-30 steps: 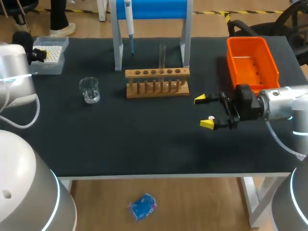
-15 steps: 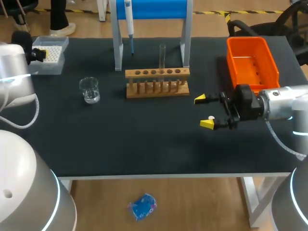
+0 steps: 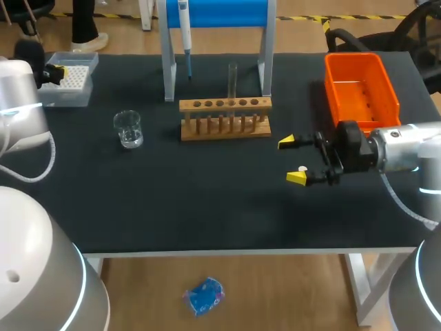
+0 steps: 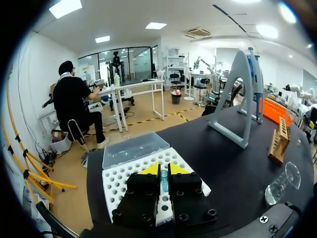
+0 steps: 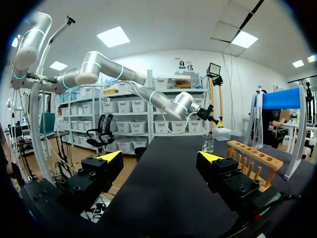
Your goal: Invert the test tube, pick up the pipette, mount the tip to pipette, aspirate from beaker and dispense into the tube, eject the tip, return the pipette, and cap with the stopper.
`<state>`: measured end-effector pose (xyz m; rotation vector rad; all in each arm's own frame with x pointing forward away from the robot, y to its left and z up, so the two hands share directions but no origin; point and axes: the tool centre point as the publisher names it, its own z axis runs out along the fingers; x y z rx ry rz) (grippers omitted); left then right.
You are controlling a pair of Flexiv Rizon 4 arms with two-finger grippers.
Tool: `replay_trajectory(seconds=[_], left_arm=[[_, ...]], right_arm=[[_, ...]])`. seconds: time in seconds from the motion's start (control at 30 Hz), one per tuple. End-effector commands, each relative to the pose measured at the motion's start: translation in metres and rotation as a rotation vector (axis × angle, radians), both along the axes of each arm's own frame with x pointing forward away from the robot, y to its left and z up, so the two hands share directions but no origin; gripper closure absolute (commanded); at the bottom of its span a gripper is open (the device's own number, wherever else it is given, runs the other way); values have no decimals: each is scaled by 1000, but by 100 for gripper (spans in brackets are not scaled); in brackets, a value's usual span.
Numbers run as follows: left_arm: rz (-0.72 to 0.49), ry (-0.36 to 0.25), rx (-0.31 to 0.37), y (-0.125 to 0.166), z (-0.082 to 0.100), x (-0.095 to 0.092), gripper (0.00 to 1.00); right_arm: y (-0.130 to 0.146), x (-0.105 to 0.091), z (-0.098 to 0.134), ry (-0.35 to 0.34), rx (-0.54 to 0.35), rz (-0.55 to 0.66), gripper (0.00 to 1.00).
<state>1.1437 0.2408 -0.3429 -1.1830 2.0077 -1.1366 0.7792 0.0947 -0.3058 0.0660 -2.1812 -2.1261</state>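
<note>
At upper left over the tip box (image 3: 69, 96), your left gripper (image 4: 164, 170) seems clamped on a blue piece (image 4: 164, 181); lift straight. Right gripper (image 3: 298, 160) gapes empty.

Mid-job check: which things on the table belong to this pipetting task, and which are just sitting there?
Job: pipette, test tube, beaker, tip box, small blue piece, a pipette tip, in the left tool.
Just there: wooden rack, pipette stand, orange bin, maybe for ejected tips.

place: lab | signs: tube rack (image 3: 224, 134), beaker (image 3: 128, 129), hanging pipette (image 3: 184, 24), tip box (image 3: 72, 95)
</note>
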Motion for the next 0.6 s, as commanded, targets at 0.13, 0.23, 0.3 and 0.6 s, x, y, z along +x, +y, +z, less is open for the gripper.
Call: replay_trajectory(seconds=[0.13,0.23,0.3,0.6], left_arm=[[-1,-6,16,1,16,-4,100],[-4,-11,25,0,23,-5,100],[-5,-15,30,0,27,-5,100],[-12,-42,56,-5,51,-9,100]], right_arm=[[0,-1,0,-1,0,-1,0],[0,-1,0,-1,0,-1,0],[0,-1,0,-1,0,-1,0],[0,-1,0,-1,0,-1,0]])
